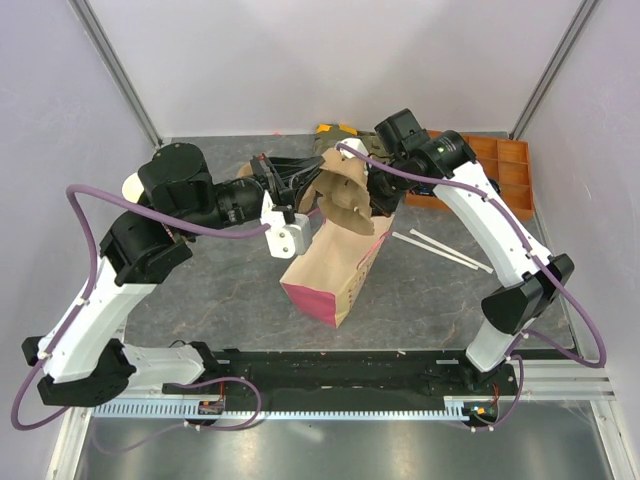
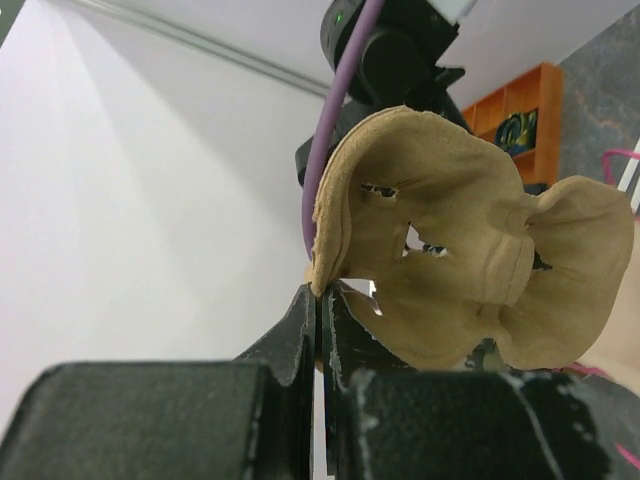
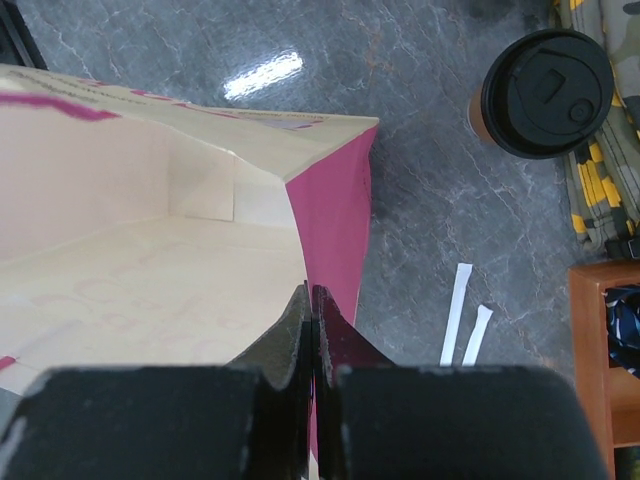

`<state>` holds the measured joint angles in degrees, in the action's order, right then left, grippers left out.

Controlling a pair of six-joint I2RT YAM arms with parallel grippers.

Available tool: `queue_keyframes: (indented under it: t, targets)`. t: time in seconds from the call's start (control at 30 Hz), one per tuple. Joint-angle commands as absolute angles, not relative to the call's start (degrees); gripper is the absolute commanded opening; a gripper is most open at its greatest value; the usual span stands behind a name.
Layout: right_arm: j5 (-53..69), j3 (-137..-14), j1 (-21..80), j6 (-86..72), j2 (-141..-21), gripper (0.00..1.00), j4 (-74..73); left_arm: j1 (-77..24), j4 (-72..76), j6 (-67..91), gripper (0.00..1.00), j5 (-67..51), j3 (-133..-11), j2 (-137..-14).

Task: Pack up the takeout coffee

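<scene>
The takeout coffee (image 3: 545,92), a tan cup with a black lid, stands on the grey table in the right wrist view; in the top view it is hidden behind the arms. My left gripper (image 2: 320,292) is shut on the rim of the brown pulp cup carrier (image 2: 450,260) and holds it in the air over the mouth of the paper bag (image 1: 335,265). My right gripper (image 3: 312,292) is shut on the bag's pink side edge (image 3: 335,200), holding the bag open; its inside shows empty.
Two wrapped straws (image 1: 440,248) lie right of the bag. An orange compartment tray (image 1: 500,170) stands at the back right. A yellow-and-black camouflage item (image 3: 600,150) lies beside the coffee. White walls close in the table.
</scene>
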<state>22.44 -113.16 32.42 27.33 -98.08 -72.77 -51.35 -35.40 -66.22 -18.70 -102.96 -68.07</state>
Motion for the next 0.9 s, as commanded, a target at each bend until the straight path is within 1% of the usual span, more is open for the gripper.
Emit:
queue_keyframes:
  t: [0.0, 0.13, 0.37, 0.67, 0.8, 0.87]
  targets:
    - [25.9, -112.4, 32.7, 30.9, -95.2, 0.00, -71.3, -51.5, -34.3, -72.4, 0.02, -12.2, -100.9, -65.6]
    - [26.4, -112.7, 32.7, 30.7, -95.4, 0.00, -70.4, -51.4, -35.9, -74.9, 0.02, -12.8, -98.6, -64.1]
    - [25.9, -115.9, 32.7, 28.4, -97.0, 0.00, -70.6, -52.1, -41.4, -72.4, 0.02, -17.0, -97.1, -65.6]
    - [22.9, -115.9, 32.7, 27.5, -97.1, 0.00, -71.9, -54.0, -41.7, -69.7, 0.02, -18.4, -97.1, -67.2]
    - [22.2, -115.9, 32.6, 27.4, -97.6, 0.00, -72.1, -54.2, -40.9, -69.7, 0.02, -17.5, -100.1, -68.2]
    - [21.8, -115.9, 32.7, 27.2, -98.0, 0.00, -72.1, -54.2, -41.0, -69.3, 0.02, -16.6, -103.4, -69.1]
